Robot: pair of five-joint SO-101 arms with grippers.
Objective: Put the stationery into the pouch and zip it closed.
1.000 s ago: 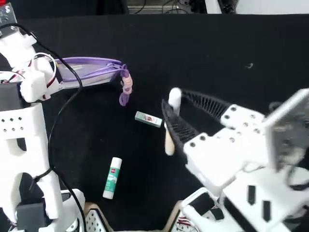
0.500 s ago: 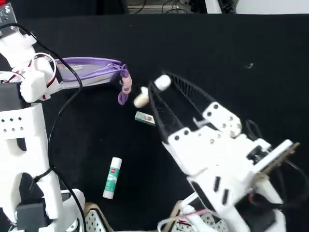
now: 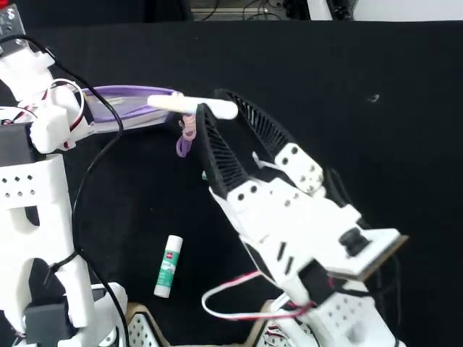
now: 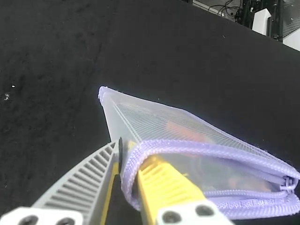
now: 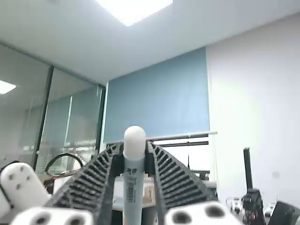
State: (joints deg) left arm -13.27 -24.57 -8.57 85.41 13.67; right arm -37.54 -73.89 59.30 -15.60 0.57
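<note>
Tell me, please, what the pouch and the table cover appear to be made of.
The pouch looks like soft translucent plastic with a fine ribbed weave, contents showing through, edged in purple fabric zipper tape. The table cover looks like matte black cloth, perhaps felt: no glare, lint specks.

1. High view: the left arm [image 3: 36,181] covers one end of the pouch [image 3: 137,96].
2. Left wrist view: the pouch runs past the picture's edge; an orange thing [image 4: 180,132] inside it (seen through the mesh) is too blurred to name.
3. Right wrist view: the pen [image 5: 133,164] is cut off at the picture's edge, so one end is not seen.
</note>
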